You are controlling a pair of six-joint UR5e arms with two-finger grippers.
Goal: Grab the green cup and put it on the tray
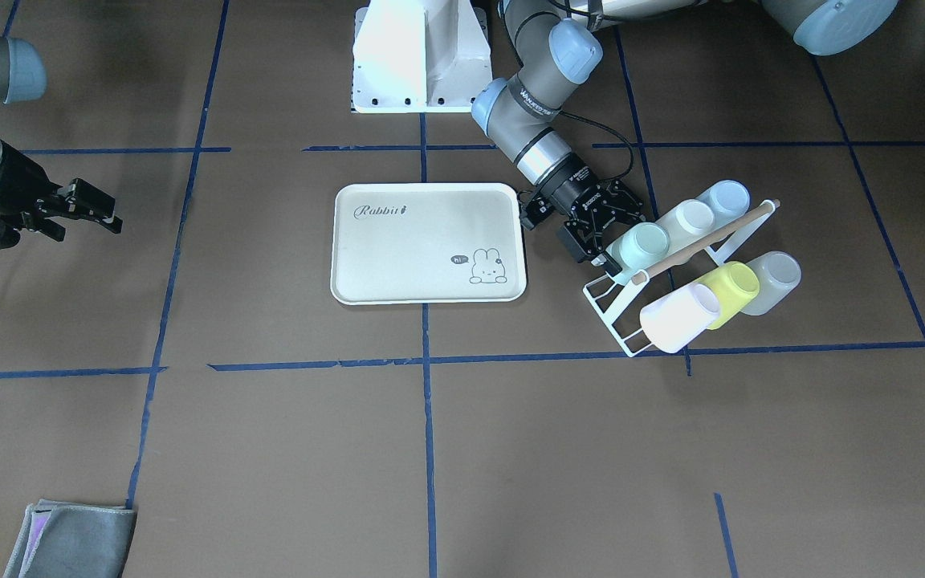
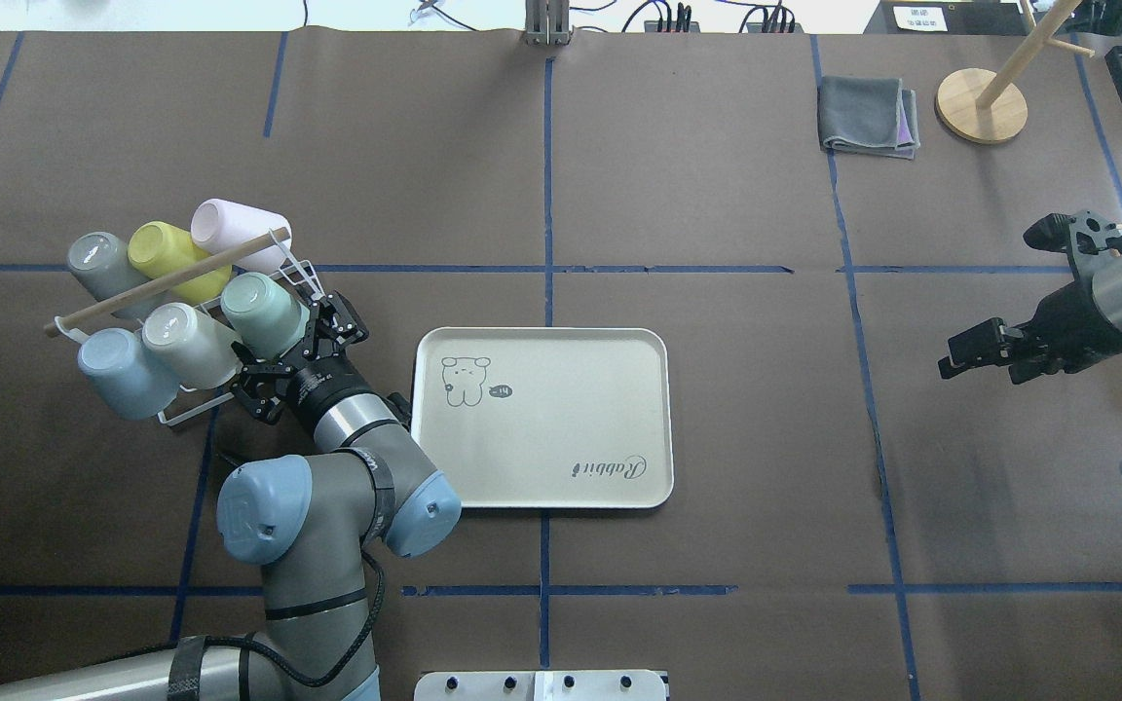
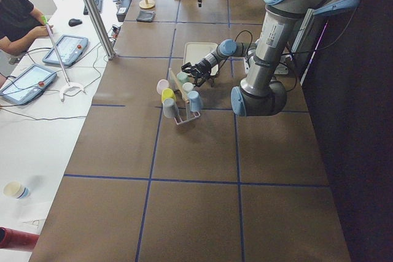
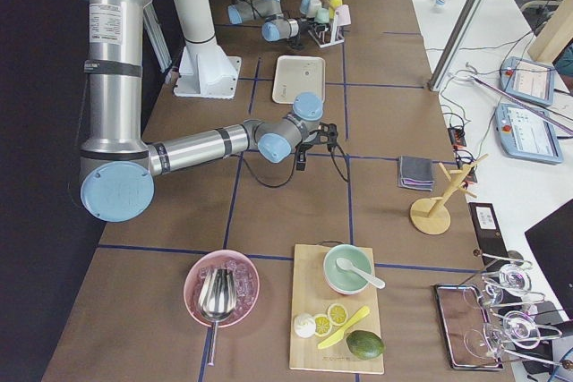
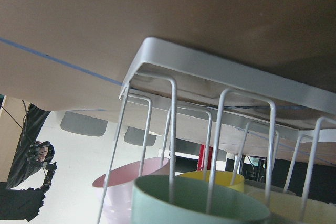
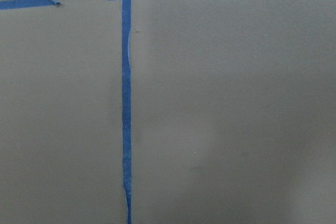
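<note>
The green cup [image 1: 643,245] sits tilted on a white wire rack [image 1: 607,319], at the end of the row nearest the tray [image 1: 430,241], with its mouth turned down toward the tray side and its base pointing up and away. It looks like thin, smooth plastic, so expect it to be very light, fairly stiff and a little slippery, and not likely to break, though a hard squeeze could flex the wall. The slight taper means a grip across the body near the mouth, its wider end, should hold best. The left wrist view shows rack wires running up at the cup's mouth, so I judge you must draw the cup off along those wires rather than pull it sideways, or the light rack may drag with it. A white cup [image 1: 691,218] lies just beside it and a wooden rod [image 1: 711,241] crosses just over the row, leaving little room on that side. The left claw [image 1: 611,229] is spread wide right at the cup's mouth end; I cannot tell whether a finger touches it. The tray lies flat on the tabletop [image 1: 511,441] just beside the rack, so the carry is short. The right claw [image 1: 87,223] hangs wide and holding nothing, well apart on the far side of the tray.
</note>
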